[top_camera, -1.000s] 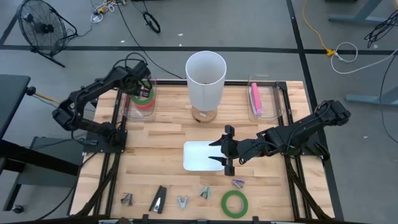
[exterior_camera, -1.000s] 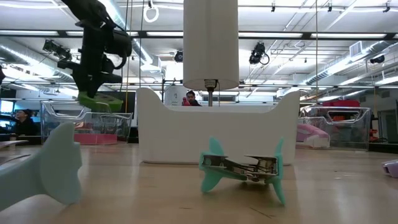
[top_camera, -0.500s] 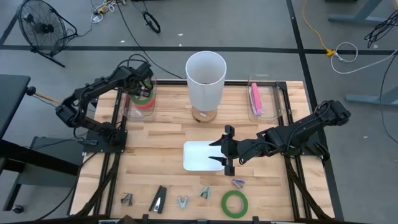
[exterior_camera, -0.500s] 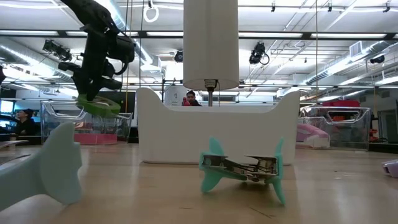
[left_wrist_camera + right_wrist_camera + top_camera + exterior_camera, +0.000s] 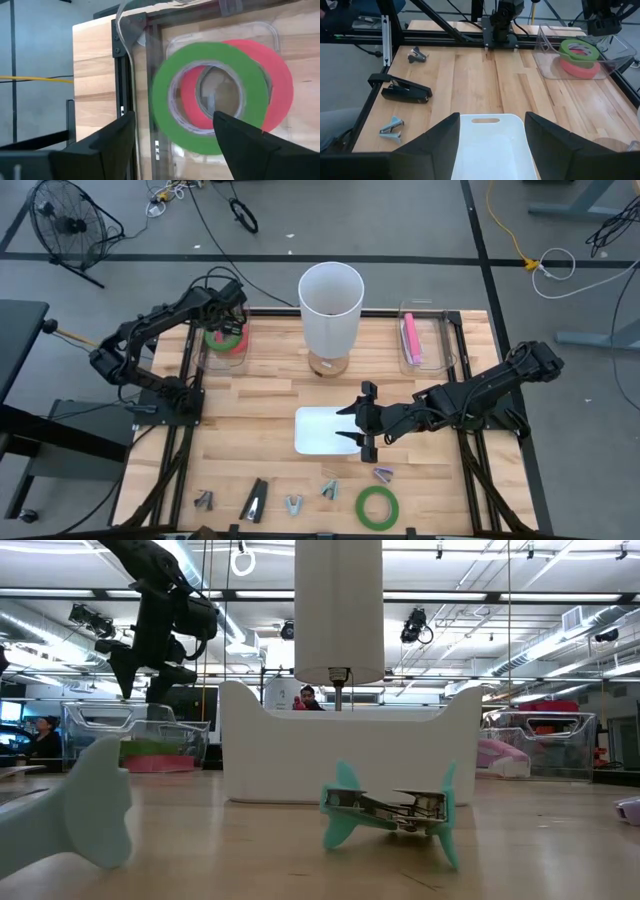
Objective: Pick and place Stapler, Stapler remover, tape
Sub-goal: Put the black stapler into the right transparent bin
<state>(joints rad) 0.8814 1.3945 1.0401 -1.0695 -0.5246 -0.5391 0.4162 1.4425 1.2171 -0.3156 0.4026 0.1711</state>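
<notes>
My left gripper [image 5: 230, 315] hangs open above the clear bin [image 5: 207, 358] at the table's far left, its fingers apart over a green tape roll [image 5: 210, 95]. That roll lies on a red tape roll [image 5: 277, 85] inside the bin. My right gripper [image 5: 362, 423] hovers open over the white tray [image 5: 318, 430], holding nothing. Near the front edge lie a black stapler [image 5: 255, 500], several staple removers [image 5: 293, 505] and another green tape roll [image 5: 377, 506].
A tall white cylinder [image 5: 330, 305] stands at the far middle. A clear bin at the far right [image 5: 440, 340] holds a pink stapler [image 5: 410, 340]. In the low view a teal staple remover [image 5: 390, 810] lies before the tray [image 5: 340, 740].
My left gripper has opened and let go of the green tape roll. The roll has dropped from the fingers into the clear bin and now lies on the red roll. The right arm has kept still.
</notes>
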